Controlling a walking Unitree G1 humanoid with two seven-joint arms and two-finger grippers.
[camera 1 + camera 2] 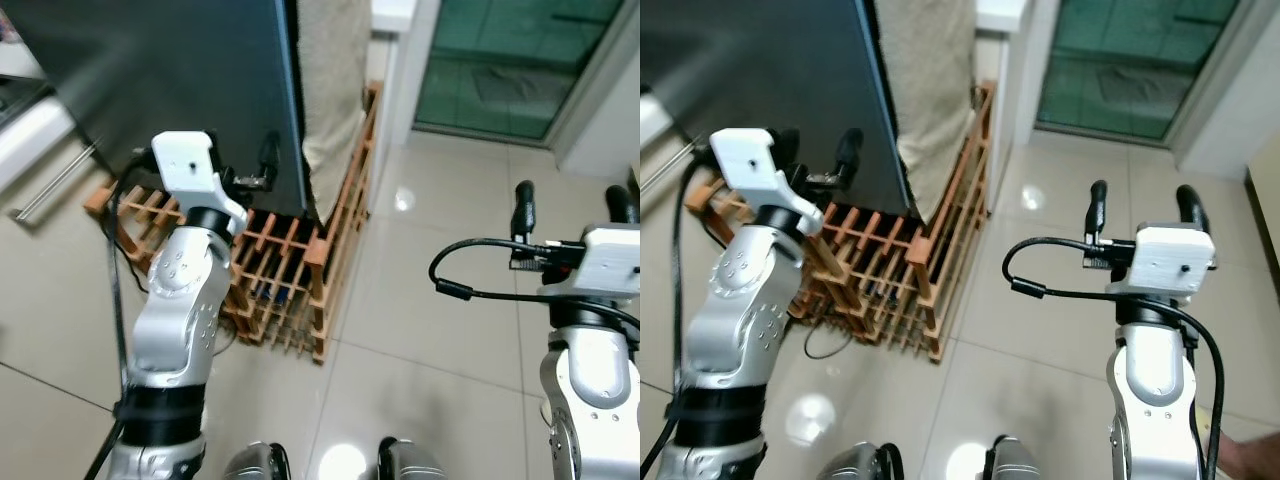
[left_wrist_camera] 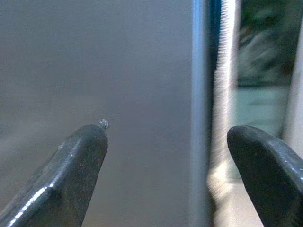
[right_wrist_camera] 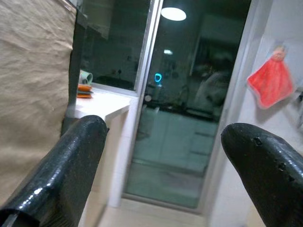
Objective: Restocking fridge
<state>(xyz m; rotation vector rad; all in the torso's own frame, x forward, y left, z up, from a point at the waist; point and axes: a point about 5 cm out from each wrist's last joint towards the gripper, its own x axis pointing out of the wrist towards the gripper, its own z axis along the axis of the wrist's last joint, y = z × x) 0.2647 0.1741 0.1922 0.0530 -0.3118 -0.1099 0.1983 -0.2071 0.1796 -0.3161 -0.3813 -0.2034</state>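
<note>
I held the left gripper (image 1: 250,165), jaws apart, at the fridge door (image 1: 180,80) edge to pull it; right gripper (image 1: 1140,215) (jaws also apart) waited.

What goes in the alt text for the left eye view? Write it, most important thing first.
The robot's left hand, fingers open, reaches toward the edge of a tall dark grey fridge door. A low orange wooden lattice rack stands on the glossy beige tiled floor below it, and the right hand is raised, open and empty.
</note>
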